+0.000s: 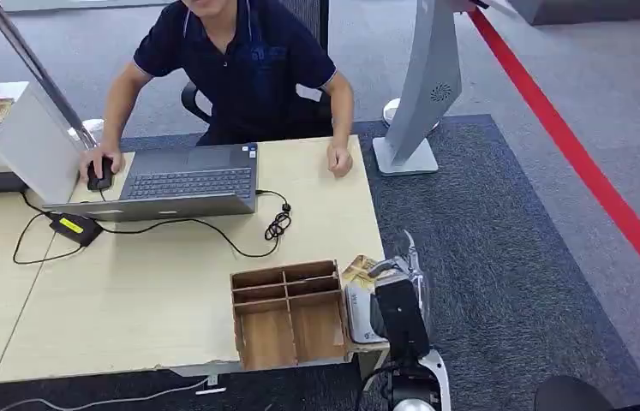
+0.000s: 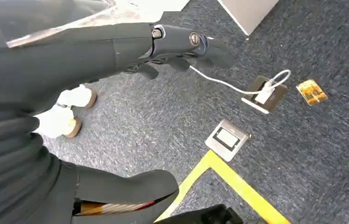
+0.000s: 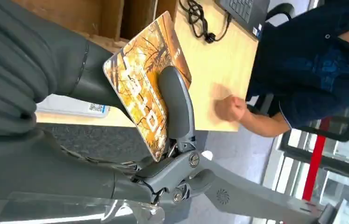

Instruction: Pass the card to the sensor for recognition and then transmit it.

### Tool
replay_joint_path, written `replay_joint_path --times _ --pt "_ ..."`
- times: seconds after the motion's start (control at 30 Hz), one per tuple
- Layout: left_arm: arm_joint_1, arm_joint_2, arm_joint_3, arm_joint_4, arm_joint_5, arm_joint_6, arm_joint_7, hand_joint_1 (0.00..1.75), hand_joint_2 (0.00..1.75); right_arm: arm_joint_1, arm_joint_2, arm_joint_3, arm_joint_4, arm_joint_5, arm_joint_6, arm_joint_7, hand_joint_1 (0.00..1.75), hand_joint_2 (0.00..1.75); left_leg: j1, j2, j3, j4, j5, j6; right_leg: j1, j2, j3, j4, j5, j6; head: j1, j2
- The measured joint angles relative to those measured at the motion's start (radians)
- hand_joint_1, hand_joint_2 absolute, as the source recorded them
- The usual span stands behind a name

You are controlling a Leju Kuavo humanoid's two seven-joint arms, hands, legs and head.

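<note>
The desk [image 1: 162, 300] fills the left and middle of the head view, pale wood on grey carpet, and a person [image 1: 243, 68] in a dark shirt sits behind it at the upper middle, one hand on a mouse and the other fist resting near the desk's far right edge. A grey laptop [image 1: 183, 181] lies open in front of them, and a tall grey stand [image 1: 423, 94] rises from the carpet at the upper right, just past the desk's corner. Lower down, at the desk's near right corner, sits a wooden tray [image 1: 289, 315] with compartments, and just to its right a flat white pad [image 1: 359, 312], which I take to be the sensor. The right hand [image 1: 397, 300] comes up from the bottom edge beside that pad, and in the right wrist view a finger [image 3: 177, 105] is clamped across an orange card [image 3: 146, 88], with the thumb behind it. The card's long side runs roughly up the arm's line, its face tilted toward the desk. The white pad lies close to the held card, toward the tray, so a short move that way should present it. The left hand [image 2: 181, 49] hangs over the carpet, fingers loosely apart and holding nothing; a second orange card [image 2: 311, 92] lies on the floor there.
</note>
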Motion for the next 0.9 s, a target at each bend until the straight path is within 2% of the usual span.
replay_joint_path --times 0.37,0.9 --pt "-0.010 0.000 -0.014 0.000 -0.012 -0.018 -0.008 0.00 1.75 -0.080 0.006 0.002 0.001 0.042 0.001 0.041 1.75 1.75 0.000 0.000 0.000 0.000 0.000 0.000 0.000 0.000 0.000 0.000 0.000 0.000 0.000 0.000" --pt "-0.042 -0.004 -0.033 -0.016 -0.036 -0.079 -0.013 0.00 1.75 -0.228 0.047 0.076 0.076 0.085 0.060 0.101 1.75 1.75 0.000 0.000 0.000 0.000 0.001 0.000 0.000 0.000 0.000 0.000 0.000 0.000 0.000 0.000"
